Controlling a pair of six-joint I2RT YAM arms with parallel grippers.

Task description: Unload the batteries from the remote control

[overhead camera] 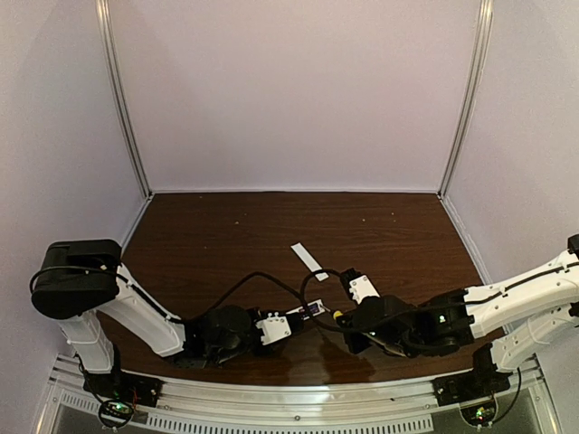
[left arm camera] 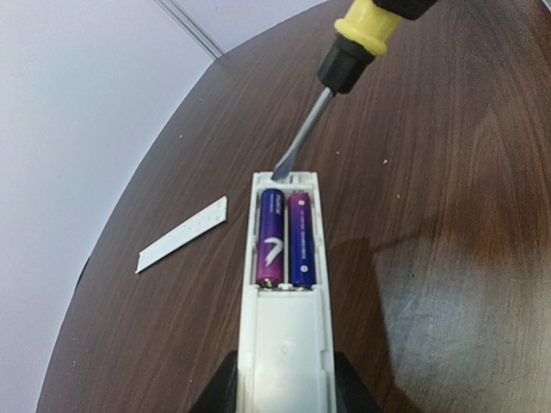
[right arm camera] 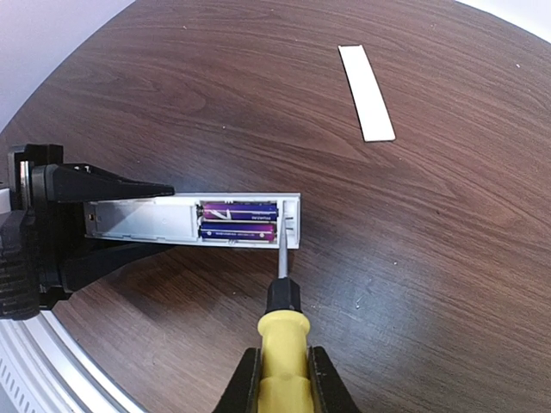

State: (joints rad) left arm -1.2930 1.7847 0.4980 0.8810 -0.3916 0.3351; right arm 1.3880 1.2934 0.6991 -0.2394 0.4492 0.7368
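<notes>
The white remote control (left arm camera: pixel 284 344) is held above the table, open recess up, and my left gripper (left arm camera: pixel 284 389) is shut on its near end. Two purple-blue batteries (left arm camera: pixel 287 237) sit side by side in the recess. My right gripper (right arm camera: pixel 282 379) is shut on the yellow handle of a screwdriver (right arm camera: pixel 282 340). The blade tip (left arm camera: pixel 282 168) rests at the remote's far end wall, just beyond the batteries' ends. In the right wrist view the batteries (right arm camera: pixel 239 221) lie left of the blade, and the left gripper's dark fingers (right arm camera: pixel 103 185) clamp the remote control (right arm camera: pixel 142 219). From above, both grippers meet near the front centre (overhead camera: pixel 312 312).
The thin white cover strip (overhead camera: pixel 308 260) lies flat on the dark wooden table (overhead camera: pixel 226 235), behind the remote. A black cable (overhead camera: pixel 271 282) arcs over the table between the arms. Pale walls enclose three sides. A metal rail (overhead camera: pixel 298 398) runs along the near edge.
</notes>
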